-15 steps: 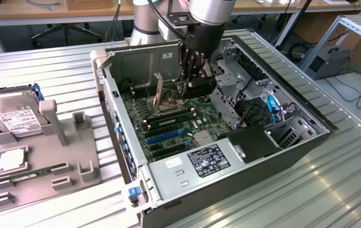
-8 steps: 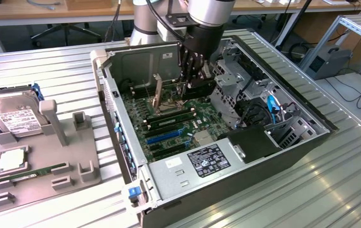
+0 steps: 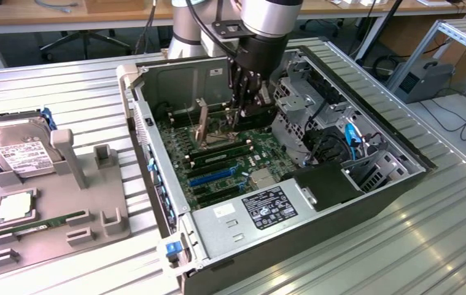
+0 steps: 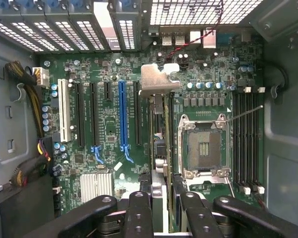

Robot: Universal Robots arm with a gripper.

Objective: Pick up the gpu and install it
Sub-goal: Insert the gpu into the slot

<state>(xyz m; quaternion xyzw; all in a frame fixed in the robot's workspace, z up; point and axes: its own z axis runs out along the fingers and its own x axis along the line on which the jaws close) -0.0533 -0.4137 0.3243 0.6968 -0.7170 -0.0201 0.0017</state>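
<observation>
Claw gripping gpu edge-on, hovering inside computer case above motherboard. Pickup done; card not yet seated in slot.

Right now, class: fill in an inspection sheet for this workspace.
Surface: ribbed metal table, carrying an open computer case.
Job's things: gpu held edge-on over the motherboard; seated or not, cannot tell.
Clutter: grey holder with hard drive and RAM stick.
Grippers: gripper inside the case, shut on the gpu.
Cables: blue cable by the drive bays; wire bundle at the case wall.
Surroundings: office chair and desk behind.
</observation>
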